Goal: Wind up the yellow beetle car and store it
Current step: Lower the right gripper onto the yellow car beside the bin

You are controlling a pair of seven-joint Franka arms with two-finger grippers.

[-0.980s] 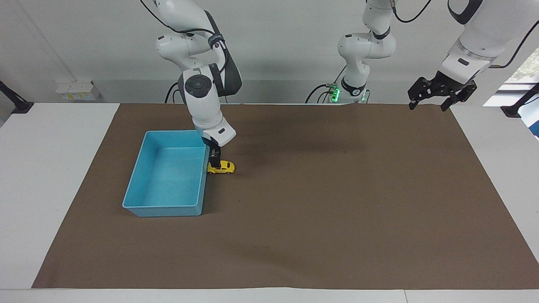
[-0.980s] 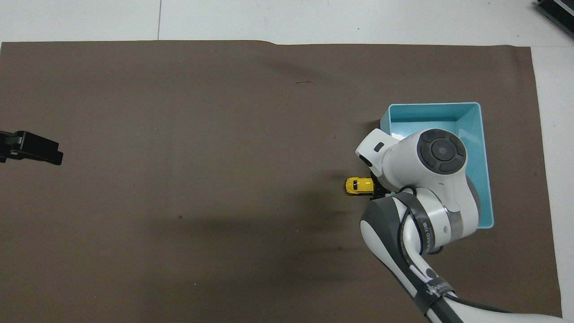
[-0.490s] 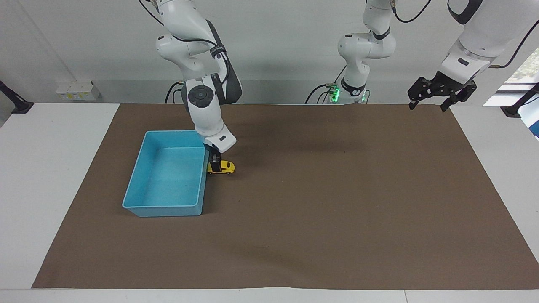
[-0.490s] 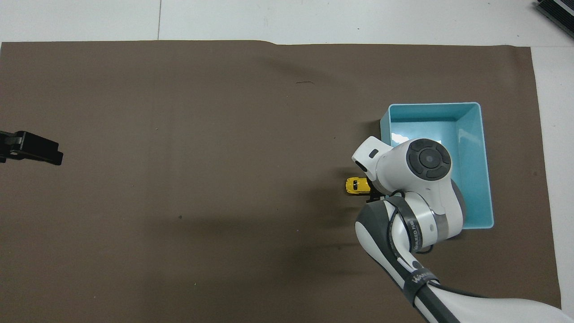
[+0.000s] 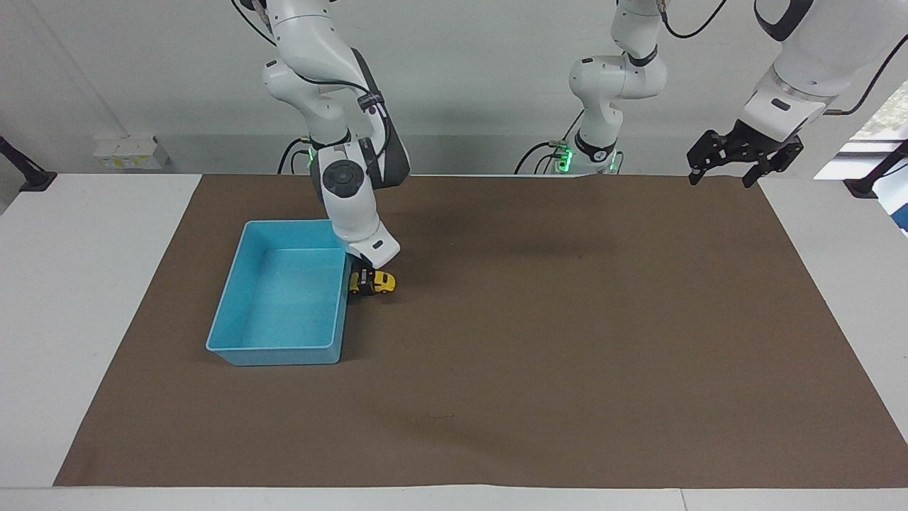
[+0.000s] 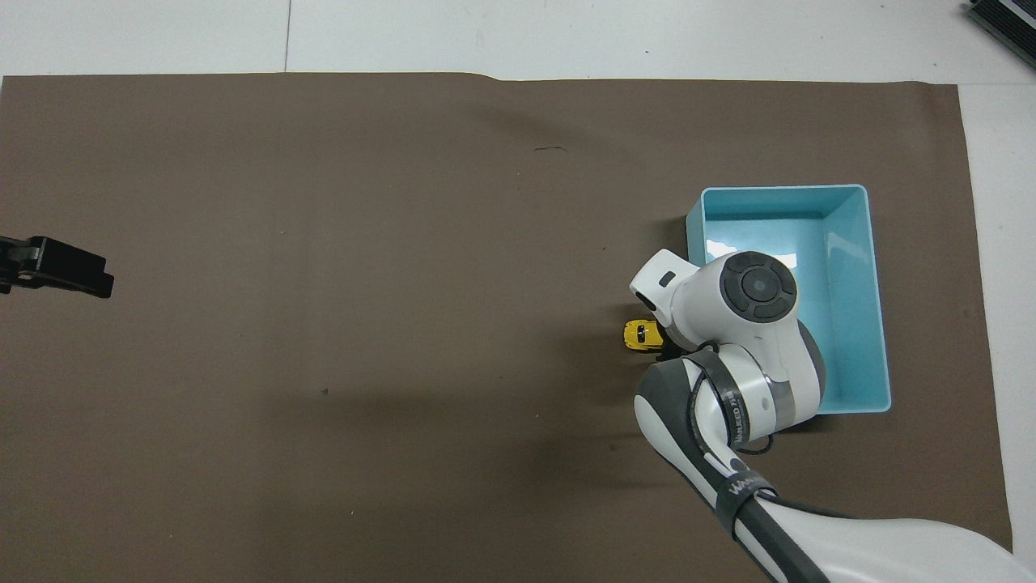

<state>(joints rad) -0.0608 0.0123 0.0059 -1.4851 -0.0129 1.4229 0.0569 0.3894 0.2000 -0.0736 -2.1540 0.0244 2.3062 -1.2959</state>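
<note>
The right pincer (image 5: 364,281) is sitting low over the yellow beetle car (image 5: 377,282), starting to close on its bin-side end; the car is lying crosswise on the tabletop (image 5: 539,333), touching the blue bin (image 5: 284,351); the left pincer (image 5: 743,157) is waiting, fingers apart.
</note>
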